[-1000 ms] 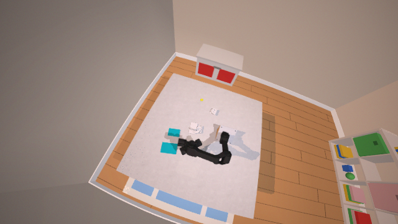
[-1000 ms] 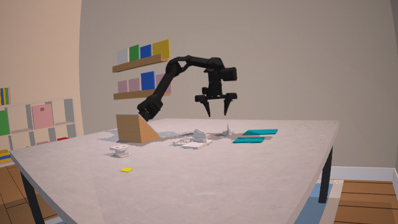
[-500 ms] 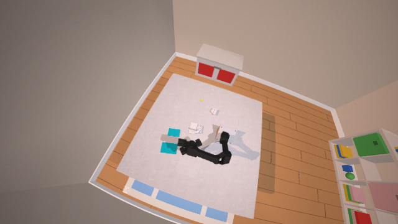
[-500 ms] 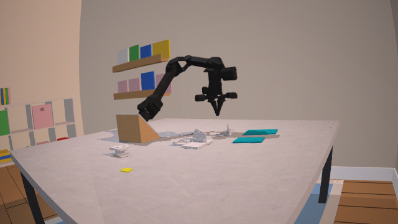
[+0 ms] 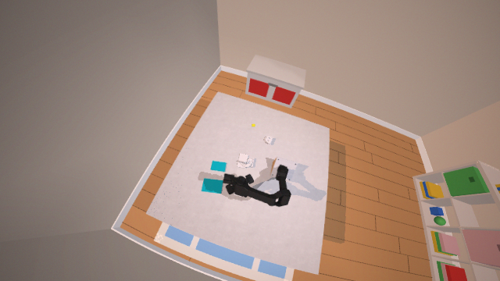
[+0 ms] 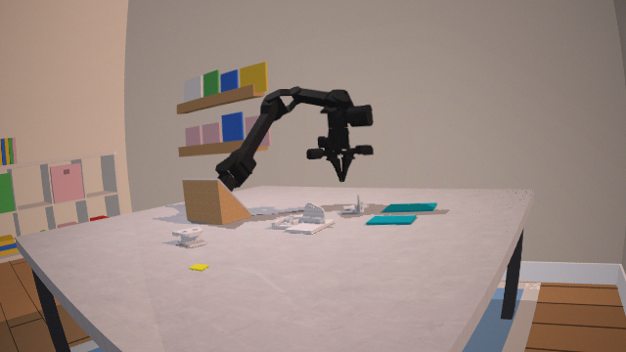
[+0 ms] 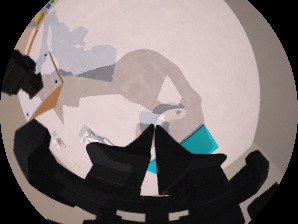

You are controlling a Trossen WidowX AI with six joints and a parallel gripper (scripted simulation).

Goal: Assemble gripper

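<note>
Clock faces are laid on the overhead view, noon at its upper edge, unless noted. From my remote station I see the pincer (image 5: pixel 227 179) (image 6: pixel 341 179) (image 7: pixel 154 128) pointing down, raised above the desk (image 5: pixel 301 238) (image 6: pixel 372 279) (image 7: pixel 220 65); its fingertips are pressed together, nothing between them.

Task pieces, all white: the main cluster (image 5: pixel 250 163) (image 6: pixel 283 223) (image 7: pixel 89 136) lies on the desk with a flat square plate (image 5: pixel 243 158) (image 6: pixel 305 228) at its side and a fan-shaped piece (image 6: pixel 314 213) standing up in it. I cannot tell which of these parts touch. Taking the cluster as centre, a small separate piece (image 5: pixel 268 140) (image 6: pixel 190 237) (image 7: pixel 59 140) sits between 1 and 2 o'clock. Another piece with an upright fin (image 6: pixel 358 205) (image 7: pixel 171 114) lies, in the wrist view, at about 1 o'clock from the fingertips and well below them in the side view.

Around the cluster, overhead: yellow square (image 5: pixel 253 125) (image 6: pixel 199 267) (image 7: pixel 77 166) between 12 and 1; wedge block (image 5: pixel 273 167) (image 6: pixel 202 202) (image 7: pixel 48 102) between 3 and 4; large teal pad (image 5: pixel 212 186) (image 6: pixel 410 207) (image 7: pixel 202 141) between 7 and 8; small teal pad (image 5: pixel 219 166) (image 6: pixel 391 220) (image 7: pixel 152 168) between 8 and 9. The housing is unassembled.
</note>
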